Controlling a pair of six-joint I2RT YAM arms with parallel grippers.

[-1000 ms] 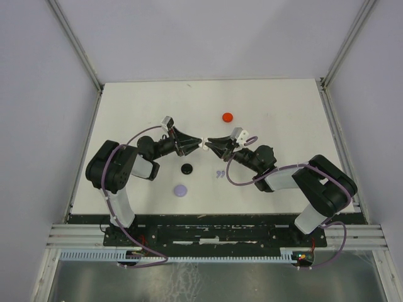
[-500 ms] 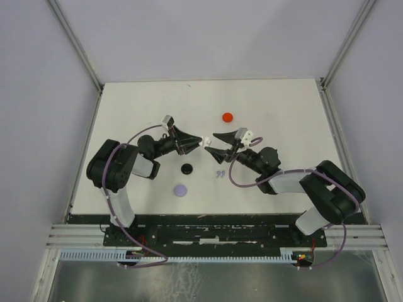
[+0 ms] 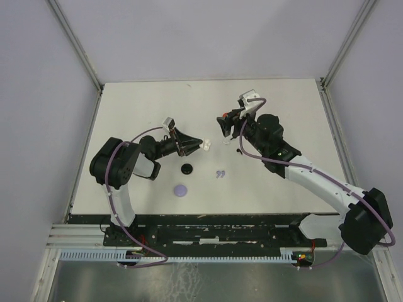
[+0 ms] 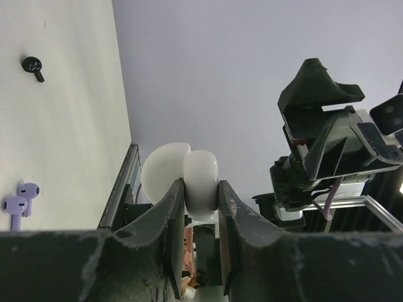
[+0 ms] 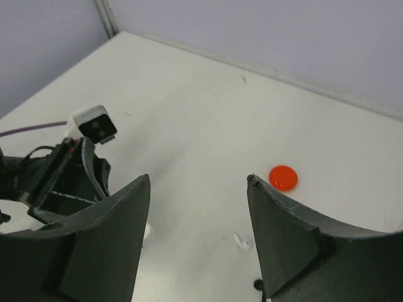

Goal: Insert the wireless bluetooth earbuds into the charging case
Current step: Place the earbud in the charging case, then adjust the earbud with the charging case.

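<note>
Opening wide, right claw (image 5: 198, 179) has backed off left claw (image 3: 196, 146), clamped on white case (image 4: 189, 179); a white earbud (image 5: 239, 241) lies on surface (image 3: 283, 100), prob. dropped, needs re-pick.

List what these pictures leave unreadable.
- Inside of the charging case: the left wrist view shows only its outside, clamped in the left gripper; too small in the top view.
- The red disc: top view, covered by the right gripper.
- A white speck: right wrist view, too small to identify.
</note>
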